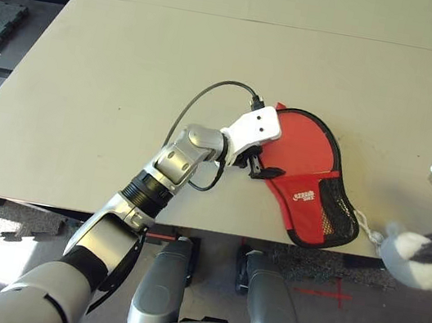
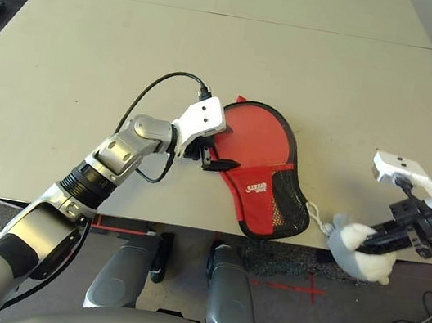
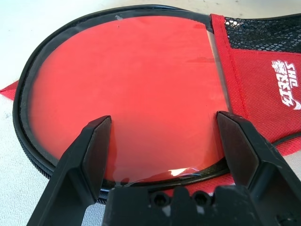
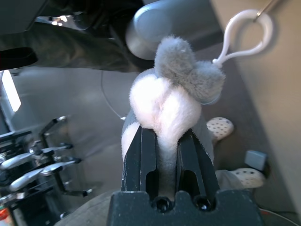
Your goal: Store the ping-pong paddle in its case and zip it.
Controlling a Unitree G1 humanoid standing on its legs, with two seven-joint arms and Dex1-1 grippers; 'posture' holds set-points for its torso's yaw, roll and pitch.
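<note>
Your left gripper (image 3: pixel 162 141) hangs spread wide over the case (image 1: pixel 305 176) near the table's (image 1: pixel 131 73) front edge — the ping-pong paddle (image 3: pixel 127 89) lies inside it. Your right gripper (image 4: pixel 162 141) is off past the front edge, pinching the pompom (image 2: pixel 359 250).

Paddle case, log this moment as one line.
left gripper: open over paddle in case | right gripper: shut on pompom

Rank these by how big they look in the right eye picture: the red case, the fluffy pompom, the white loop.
1. red case
2. fluffy pompom, clamped in the right gripper
3. white loop, by far the smallest
</note>
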